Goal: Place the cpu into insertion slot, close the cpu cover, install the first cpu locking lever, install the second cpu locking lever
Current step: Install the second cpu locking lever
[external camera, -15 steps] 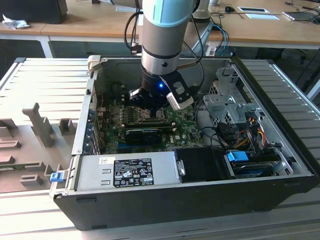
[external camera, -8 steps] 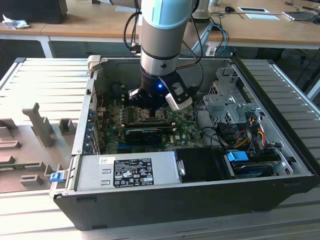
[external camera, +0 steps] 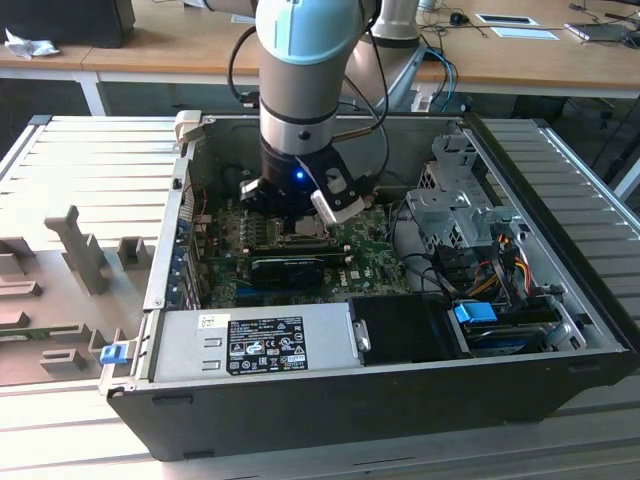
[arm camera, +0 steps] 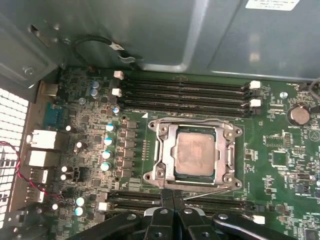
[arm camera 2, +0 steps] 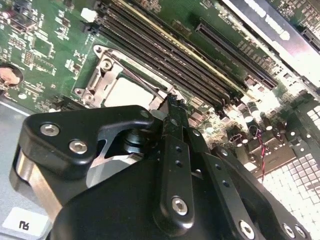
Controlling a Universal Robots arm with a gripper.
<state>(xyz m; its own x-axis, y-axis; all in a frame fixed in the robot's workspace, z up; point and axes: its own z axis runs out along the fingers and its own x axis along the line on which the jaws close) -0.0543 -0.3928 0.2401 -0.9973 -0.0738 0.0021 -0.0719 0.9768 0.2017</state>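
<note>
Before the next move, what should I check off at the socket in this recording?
1. cpu seated flat in insertion slot: ok.
2. cpu cover lowered over the cpu: ok.
3. Locking lever along the cover's edge latched: cannot tell.
4. Gripper at the socket's edge, fingers together: ok.
5. Fingers touching that lever: cannot tell.

Silvery-grey cpu (arm camera: 194, 153) seated flat in the insertion slot (arm camera: 231, 159), square to it. Silvery metal cpu cover (arm camera: 169, 152) folded down around the chip (face showing through its window), on green board.
</note>
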